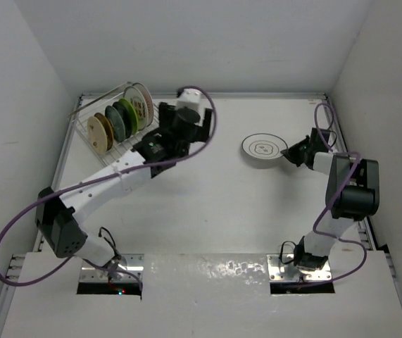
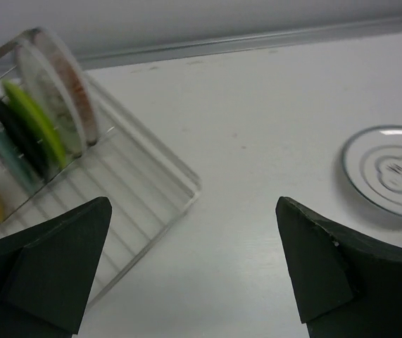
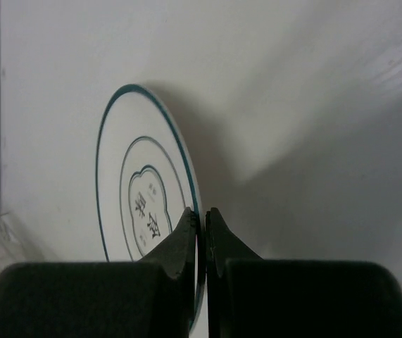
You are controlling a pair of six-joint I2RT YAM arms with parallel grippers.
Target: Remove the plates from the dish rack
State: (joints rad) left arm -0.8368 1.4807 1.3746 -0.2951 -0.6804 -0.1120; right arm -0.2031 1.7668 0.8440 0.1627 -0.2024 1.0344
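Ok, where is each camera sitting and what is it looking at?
Top external: high behind the arms, looking down at the table; both arms show.
Left wrist: rides that wrist, facing the dish rack past its open left hand.
Right wrist: rides that wrist, looking along the right hand, shut on the white plate.
Shared: the white plate appears in all three.

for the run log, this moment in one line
left end effector open beside dish rack | right end effector shut on white plate | other plates in rack
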